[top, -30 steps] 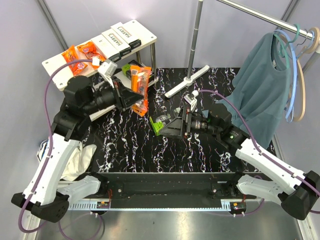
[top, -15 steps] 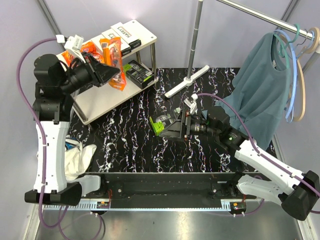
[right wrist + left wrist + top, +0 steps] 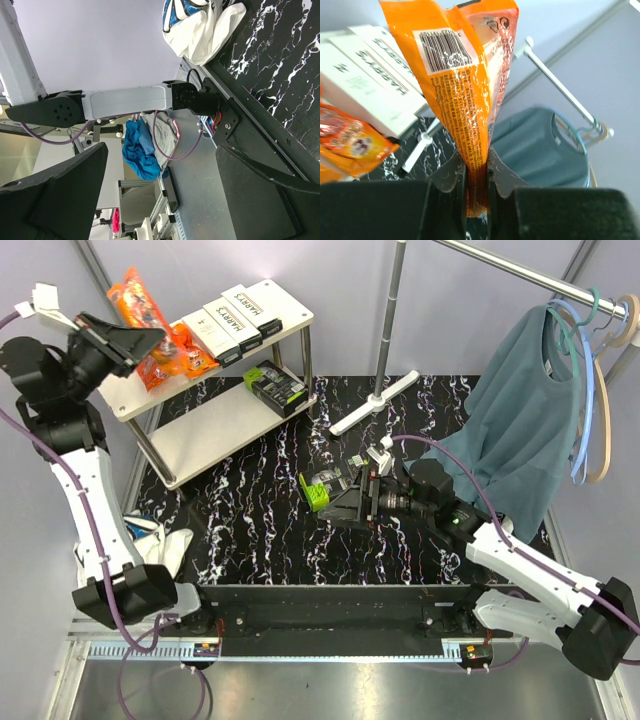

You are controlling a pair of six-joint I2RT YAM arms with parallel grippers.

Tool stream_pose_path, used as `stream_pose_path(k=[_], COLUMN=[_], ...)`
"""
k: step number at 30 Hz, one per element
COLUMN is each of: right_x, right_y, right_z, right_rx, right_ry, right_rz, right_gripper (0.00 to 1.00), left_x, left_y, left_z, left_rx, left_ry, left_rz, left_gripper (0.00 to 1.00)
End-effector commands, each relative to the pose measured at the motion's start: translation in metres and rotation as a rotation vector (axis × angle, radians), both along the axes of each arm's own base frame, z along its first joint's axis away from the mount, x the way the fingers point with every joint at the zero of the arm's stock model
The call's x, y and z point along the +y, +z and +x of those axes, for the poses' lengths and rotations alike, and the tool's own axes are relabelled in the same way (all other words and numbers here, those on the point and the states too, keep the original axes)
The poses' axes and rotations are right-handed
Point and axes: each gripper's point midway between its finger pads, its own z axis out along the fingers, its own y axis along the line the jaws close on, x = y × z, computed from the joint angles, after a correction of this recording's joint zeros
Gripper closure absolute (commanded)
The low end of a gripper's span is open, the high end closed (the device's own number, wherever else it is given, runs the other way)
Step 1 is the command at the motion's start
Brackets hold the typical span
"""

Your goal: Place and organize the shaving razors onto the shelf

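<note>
Holding a crinkly orange plastic razor packet (image 3: 465,85) upright, clenched by its bottom edge in our left gripper (image 3: 477,172), above the left end of the two-level white-board shelf (image 3: 285,310) | our right gripper (image 3: 340,502) gapes empty well above a black-and-lime-green pack (image 3: 318,488) on the black marbled table (image 3: 250,530) | we count three white HARRY'S boxes (image 3: 232,315), two lime packs, at least three orange packets.

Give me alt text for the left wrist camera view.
The left end effector pinches the bottom edge of an orange packet, which fills the middle of the frame, barcode showing. Behind, at left, lie white HARRY'S boxes and a second orange packet; a teal shirt hangs at right.
</note>
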Motion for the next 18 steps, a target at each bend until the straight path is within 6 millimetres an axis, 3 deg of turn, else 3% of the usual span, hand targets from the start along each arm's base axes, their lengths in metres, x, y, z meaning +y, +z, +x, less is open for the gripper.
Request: stream_pose_path(k=[1, 5, 8, 14, 18], right_x=[0.003, 0.002, 0.002, 0.010, 0.013], right_y=[0.003, -0.013, -0.025, -0.048, -0.049], right_z=[0.001, 0.000, -0.001, 0.004, 0.005], right_rx=[-0.011, 0.030, 0.056, 0.115, 0.121], right_ry=[0.005, 0.000, 0.001, 0.013, 0.024], right_rz=[0.031, 0.018, 0.008, -0.010, 0.002], right_gripper=[0.00, 0.00, 0.00, 0.00, 0.00], left_x=[0.030, 0.077, 0.097, 0.120, 0.133], left_y=[0.019, -0.003, -0.021, -0.051, -0.061], left_z=[0.002, 0.020, 0.031, 0.038, 0.041], left_rx=[-0.030, 0.053, 0.106, 0.232, 0.273], left_ry=[0.018, 0.114, 0.135, 0.251, 0.307], left_rz=[-0.089, -0.165, -0.194, -0.154, -0.139], left_gripper=[0.97, 0.98, 0.96, 0.91, 0.89])
